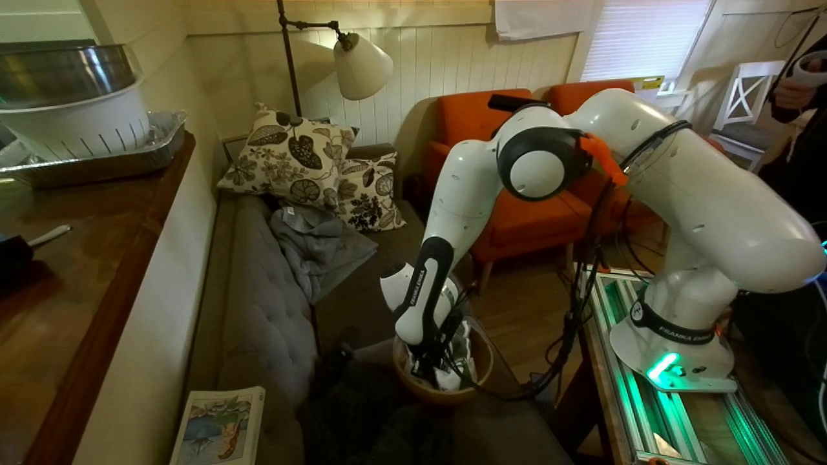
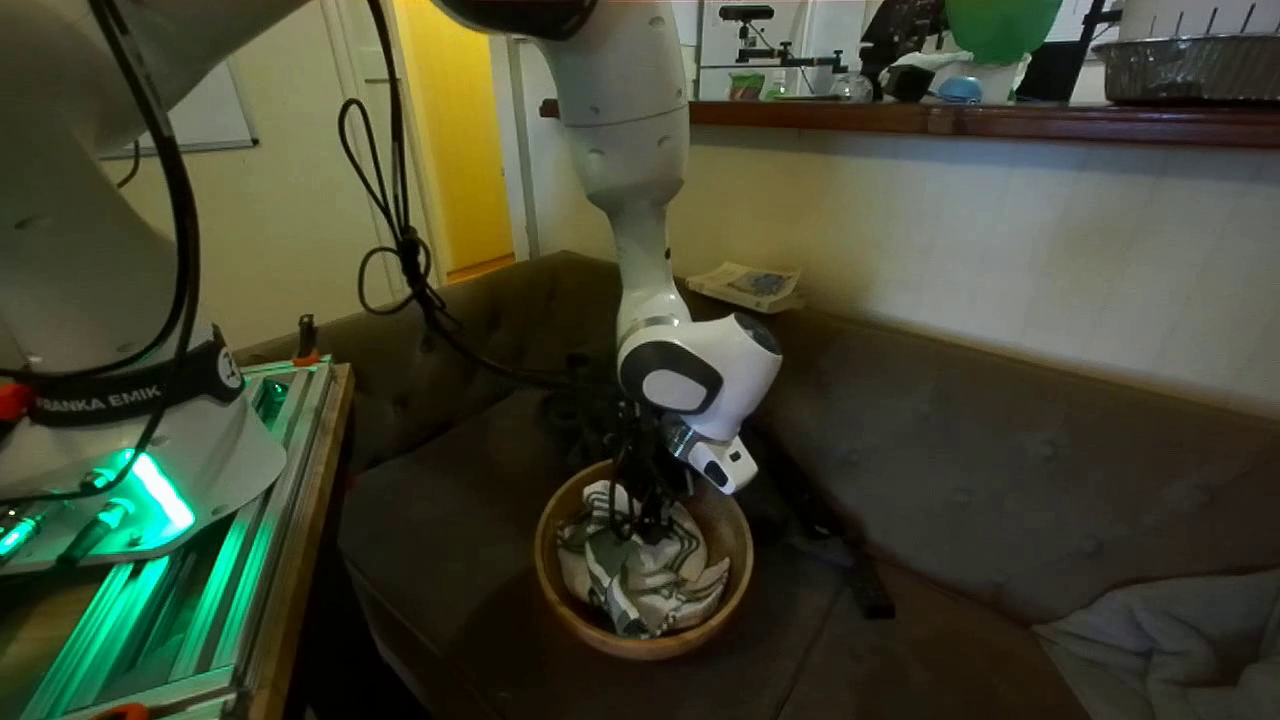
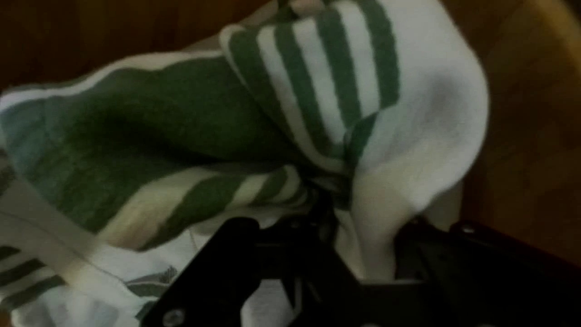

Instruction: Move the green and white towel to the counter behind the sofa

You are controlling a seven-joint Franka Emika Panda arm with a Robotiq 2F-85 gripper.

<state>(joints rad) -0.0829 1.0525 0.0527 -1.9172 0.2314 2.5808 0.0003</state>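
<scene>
The green and white towel (image 2: pixel 655 585) lies crumpled inside a round wooden bowl (image 2: pixel 645 650) on the sofa seat; it also shows in an exterior view (image 1: pixel 462 349). The dark grey-brown sofa (image 2: pixel 950 460) runs below the counter (image 2: pixel 960 120), whose brown top (image 1: pixel 84 290) shows in an exterior view. My gripper (image 2: pixel 640 525) points down into the bowl, with its fingers in the towel. In the wrist view, white cloth rises between the fingers (image 3: pixel 358 222) and folds gather at the left fingertip. The tips are dark and partly hidden by cloth, so their grip is unclear.
A book (image 1: pixel 219 426) lies on the sofa back. A grey blanket (image 1: pixel 323 245) and floral cushions (image 1: pixel 294 155) are at the sofa's far end. A foil tray with bowls (image 1: pixel 71 116) stands on the counter. A lamp (image 1: pixel 363 68) hangs above; orange armchairs (image 1: pixel 517 226) stand beyond.
</scene>
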